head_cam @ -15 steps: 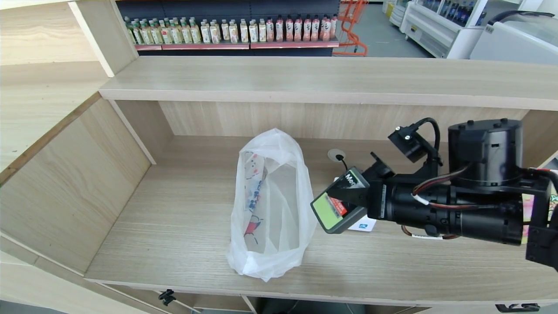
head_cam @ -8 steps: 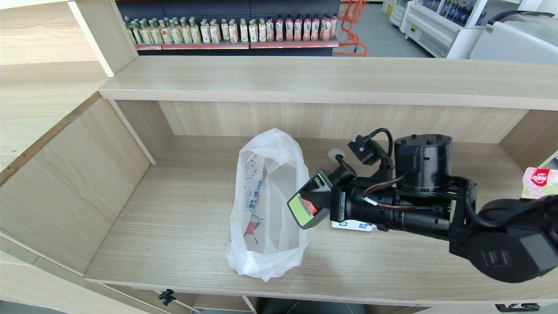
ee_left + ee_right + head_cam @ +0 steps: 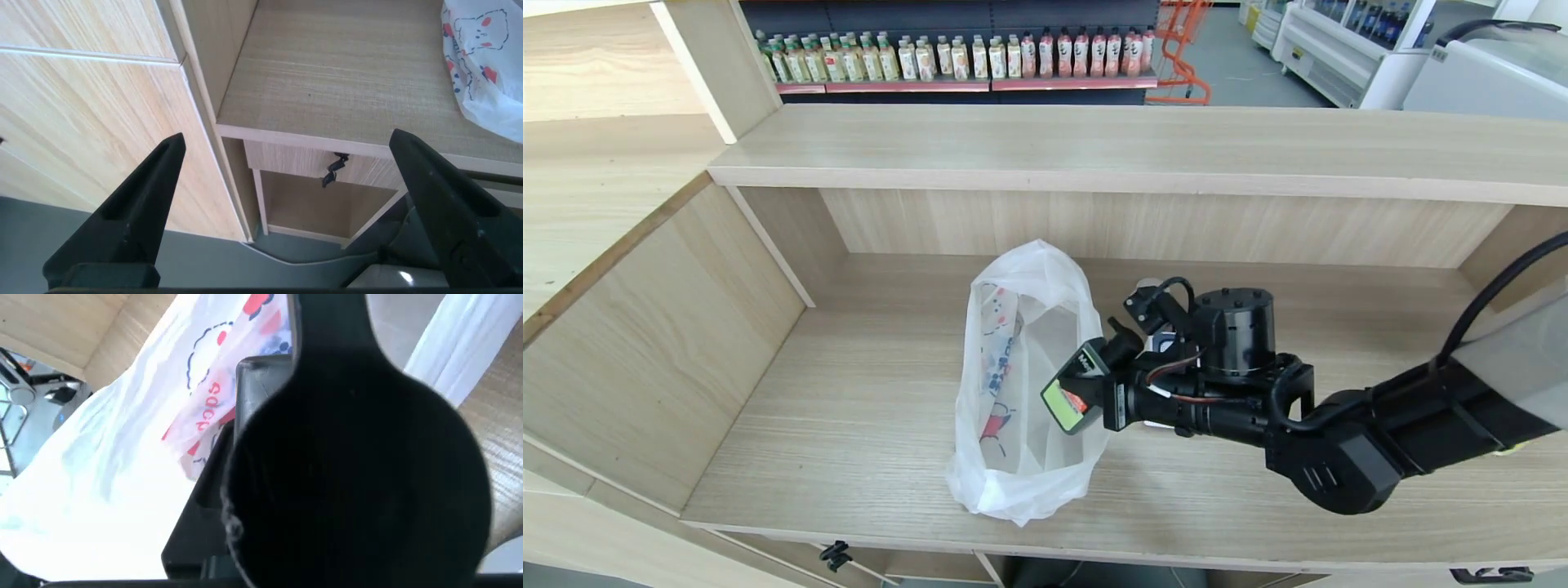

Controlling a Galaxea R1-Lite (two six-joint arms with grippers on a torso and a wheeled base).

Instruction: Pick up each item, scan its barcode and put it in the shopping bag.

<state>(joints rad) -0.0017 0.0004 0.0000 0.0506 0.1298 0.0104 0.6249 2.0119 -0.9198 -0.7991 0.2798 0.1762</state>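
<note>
The right claw [image 3: 1097, 382] grips a small dark box [image 3: 1065, 403] with a green face and a red mark. In the head view its arm comes in low over the worktop [image 3: 849, 425] from the robot's right. The box is tilted and sits against the right side of the white shopping bag [image 3: 1017, 384], overlapping its thin film. Whether it has passed the bag's rim cannot be told. The bag stands upright near the middle of the worktop, with red and blue print showing through it. Rows of bottles [image 3: 947, 57] line a shelf in the room behind.

In the left wrist view the left claw [image 3: 288, 140] is spread wide and holds nothing, its two dark fingers [image 3: 135, 216] well apart. It hangs off the worktop's front edge, above a small black latch [image 3: 333, 170]. A corner of the shopping bag [image 3: 482, 73] lies off to one side.

In the right wrist view a dark rounded bulk sits close to the lens, with the box's edge [image 3: 260, 376] beside it. The shopping bag [image 3: 122, 449] is just behind, its printed film very near.
</note>
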